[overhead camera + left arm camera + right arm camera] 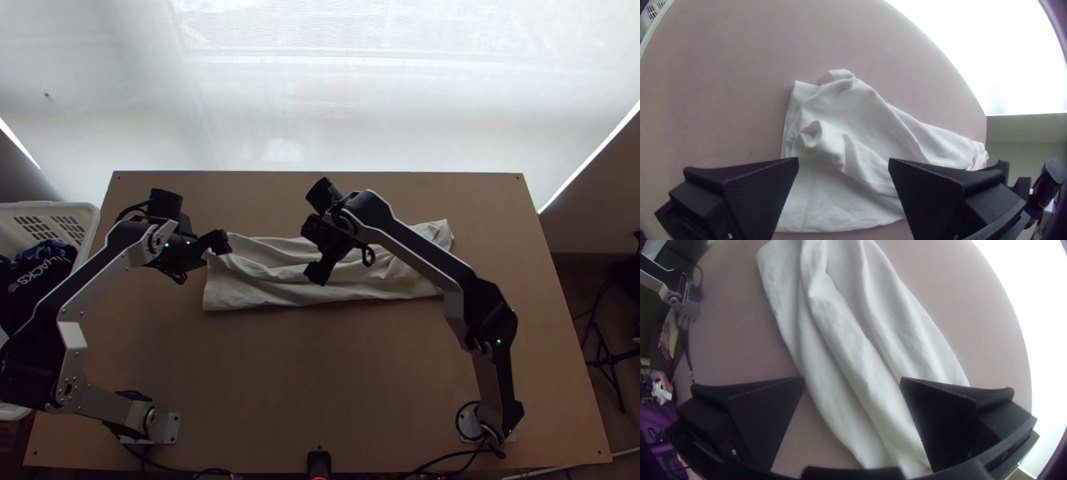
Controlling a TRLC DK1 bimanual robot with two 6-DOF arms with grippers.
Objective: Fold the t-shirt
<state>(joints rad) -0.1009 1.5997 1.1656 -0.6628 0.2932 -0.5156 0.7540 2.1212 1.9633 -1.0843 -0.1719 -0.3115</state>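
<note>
In the top view my left gripper (218, 242) is at the left end of the white t-shirt (264, 276), and my right gripper (318, 270) is over its middle. The shirt lies as a long, wrinkled strip across the table, with lengthwise ridges. In the left wrist view my left gripper (843, 162) is open, its fingers wide apart above the shirt's end (853, 106), where a small peak of cloth stands up. My right gripper (852, 380) in the right wrist view is open too, with the shirt (840, 338) running below and between its fingers.
A white basket (80, 210) holding dark cloth stands beyond the table's left edge. Bare wood (312, 376) lies between the shirt and the near edge, where a small black device (319, 462) sits. A bright white curtain (360, 104) hangs behind the table.
</note>
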